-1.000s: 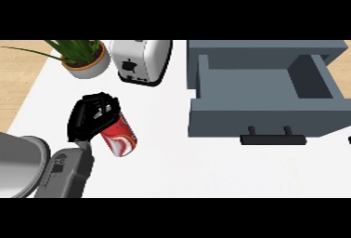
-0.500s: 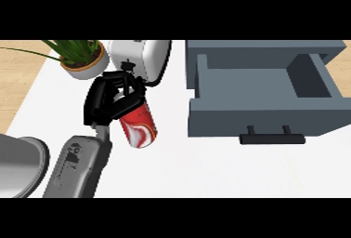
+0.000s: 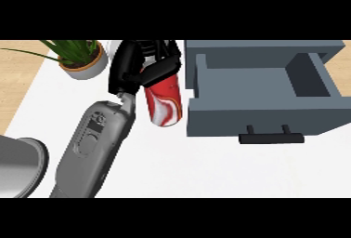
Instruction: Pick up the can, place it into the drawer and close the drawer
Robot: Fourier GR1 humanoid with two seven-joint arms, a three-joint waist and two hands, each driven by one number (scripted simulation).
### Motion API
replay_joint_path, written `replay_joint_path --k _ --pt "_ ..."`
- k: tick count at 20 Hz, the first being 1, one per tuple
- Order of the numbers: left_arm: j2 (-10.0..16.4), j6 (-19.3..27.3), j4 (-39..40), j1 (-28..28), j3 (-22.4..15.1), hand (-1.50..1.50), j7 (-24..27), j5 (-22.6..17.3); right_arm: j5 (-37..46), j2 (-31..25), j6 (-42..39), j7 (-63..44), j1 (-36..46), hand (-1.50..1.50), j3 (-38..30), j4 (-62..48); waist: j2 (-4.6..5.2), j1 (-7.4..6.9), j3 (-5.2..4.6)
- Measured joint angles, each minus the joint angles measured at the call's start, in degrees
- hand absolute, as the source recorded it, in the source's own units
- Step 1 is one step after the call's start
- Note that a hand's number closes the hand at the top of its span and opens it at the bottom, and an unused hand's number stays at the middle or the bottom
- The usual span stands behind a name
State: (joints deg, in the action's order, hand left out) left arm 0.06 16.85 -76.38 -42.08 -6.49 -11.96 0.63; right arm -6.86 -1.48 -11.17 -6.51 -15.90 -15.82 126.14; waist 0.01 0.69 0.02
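Can grasped in left robot hand, tilted just beside open drawer wall, probably staged to clear it.

No word, number or brand can be read anywhere; the can carries only a red and white swirl, without letters. The left forearm has a small dark marking on its cover; it is too small to read.
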Motion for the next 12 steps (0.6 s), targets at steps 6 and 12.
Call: replay_joint_path --k 6,12 --pt "-0.05 6.08 5.44 -10.41 -3.69 1.50 -3.50 -1.17 -0.85 -0.06 -1.18 0.65 -1.08 -1.50 -0.77 -0.41 0.01 0.32 0.00" --pt "-0.06 10.34 14.65 -21.28 -5.36 1.50 -4.76 -4.46 -2.08 -1.01 -1.68 -0.42 -0.06 -1.50 -1.94 -0.33 0.11 0.74 0.02"
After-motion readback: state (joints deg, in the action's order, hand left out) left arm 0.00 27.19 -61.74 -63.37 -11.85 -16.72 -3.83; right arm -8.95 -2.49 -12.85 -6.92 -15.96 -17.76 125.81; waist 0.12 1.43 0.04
